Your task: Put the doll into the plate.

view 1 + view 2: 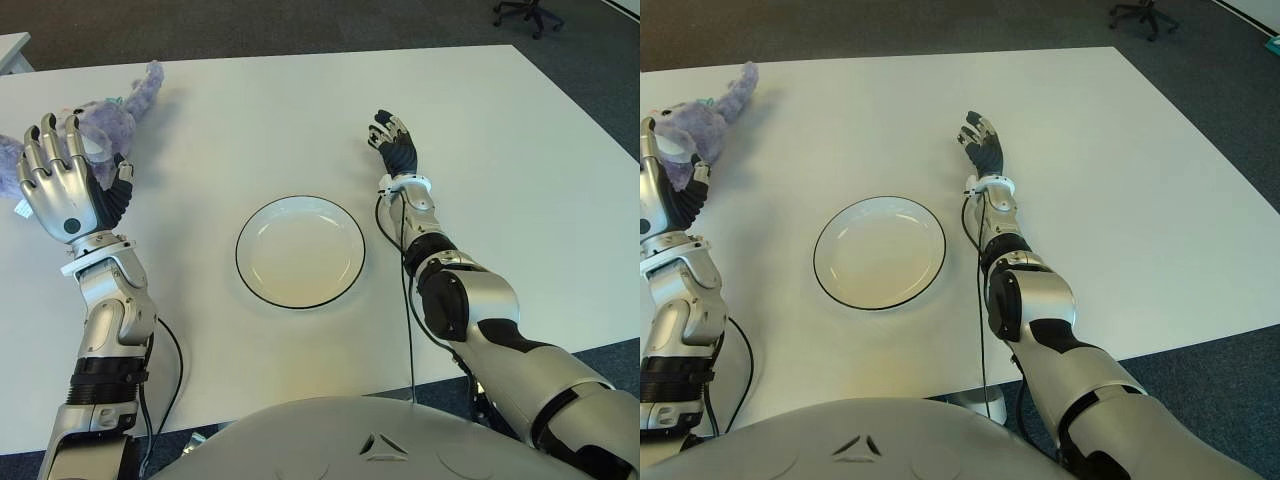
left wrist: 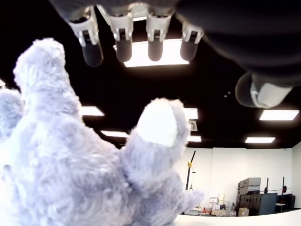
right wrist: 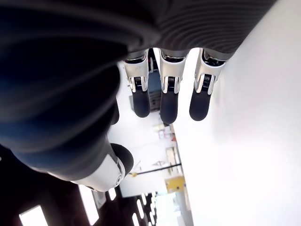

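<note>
Far left of the table: the fluffy lilac plush doll (image 1: pixel 112 118) lies on the white tabletop (image 1: pixel 520 170) near its far-left corner, well apart from the plate.
Plate: a round white plate with a thin black rim (image 1: pixel 300 202) sits empty near the middle of the table, between the two arms.
Left hand: the left hand (image 1: pixel 62 175) is raised just in front of the doll, palm towards it. Its wrist view shows straight, spread fingers (image 2: pixel 92 49) above the fur with a gap between, so it grips nothing.
Right hand: the right hand (image 1: pixel 392 140) shows to the right of the plate and beyond it, fingers extended and holding nothing; whether it touches the table cannot be told.
How the doll will handle: probably light, soft and squashy, not fragile and not slippery, since the fur should give the fingers purchase. It will likely sag when lifted.
Where to take hold: the thick body looks the safest, fingers closing round the bulk. A thin limb or ear would let the rest dangle and swing.
Step in hand: a reach for the doll, grasp not yet made.
</note>
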Motion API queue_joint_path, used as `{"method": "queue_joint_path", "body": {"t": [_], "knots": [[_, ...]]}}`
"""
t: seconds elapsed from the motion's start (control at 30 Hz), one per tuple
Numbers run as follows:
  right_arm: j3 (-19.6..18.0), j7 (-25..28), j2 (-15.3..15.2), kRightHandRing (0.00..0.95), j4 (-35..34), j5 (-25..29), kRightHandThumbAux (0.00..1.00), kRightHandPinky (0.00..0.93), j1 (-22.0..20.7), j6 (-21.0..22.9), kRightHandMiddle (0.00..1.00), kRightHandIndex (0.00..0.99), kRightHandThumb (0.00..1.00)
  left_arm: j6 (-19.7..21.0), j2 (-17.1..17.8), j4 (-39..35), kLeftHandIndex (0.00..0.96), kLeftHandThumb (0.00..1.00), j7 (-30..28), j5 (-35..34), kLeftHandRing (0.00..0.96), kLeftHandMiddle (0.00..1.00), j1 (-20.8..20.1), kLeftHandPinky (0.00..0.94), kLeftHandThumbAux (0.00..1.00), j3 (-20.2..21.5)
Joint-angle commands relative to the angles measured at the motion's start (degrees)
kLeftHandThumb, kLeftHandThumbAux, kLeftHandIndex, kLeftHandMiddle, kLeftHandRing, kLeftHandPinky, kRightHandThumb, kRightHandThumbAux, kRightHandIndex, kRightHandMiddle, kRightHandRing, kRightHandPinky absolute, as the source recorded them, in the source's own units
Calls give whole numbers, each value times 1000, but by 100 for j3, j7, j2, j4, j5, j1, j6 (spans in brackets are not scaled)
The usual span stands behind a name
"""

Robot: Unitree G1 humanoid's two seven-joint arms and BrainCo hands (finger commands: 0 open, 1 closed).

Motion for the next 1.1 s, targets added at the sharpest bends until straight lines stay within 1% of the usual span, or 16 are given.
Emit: {"method": "queue_joint_path", "body": {"t": [0.03, 0.2, 0.37, 0.53, 0.8, 1.1], "knots": [[-3, -144, 39, 135, 266, -33, 799, 168, 318, 282, 139, 171, 622, -123, 53, 331, 42, 496, 129, -245, 72, 61, -196, 115, 302, 43], [4, -181, 36, 140, 273, -48, 814, 174, 304, 316, 143, 168, 619, -187, 99, 505, 38, 509, 246, -333, 78, 68, -309, 109, 297, 26], [-18, -195, 23, 144, 279, -33, 793, 175, 296, 319, 146, 188, 622, -264, 145, 715, 33, 517, 387, -403, 88, 76, -436, 124, 298, 6], [-13, -187, 25, 143, 284, -39, 792, 176, 291, 328, 148, 196, 613, -293, 175, 848, 40, 518, 456, -453, 90, 80, -514, 122, 302, -12], [-70, -103, 32, 142, 287, 24, 820, 173, 288, 327, 140, 172, 629, -308, 195, 1004, 56, 530, 513, -536, 98, 90, -644, 136, 317, -42], [-109, -102, 1, 141, 290, 34, 802, 166, 282, 290, 142, 191, 618, -421, 234, 1188, 81, 537, 596, -681, 116, 105, -798, 160, 330, -64]]}}
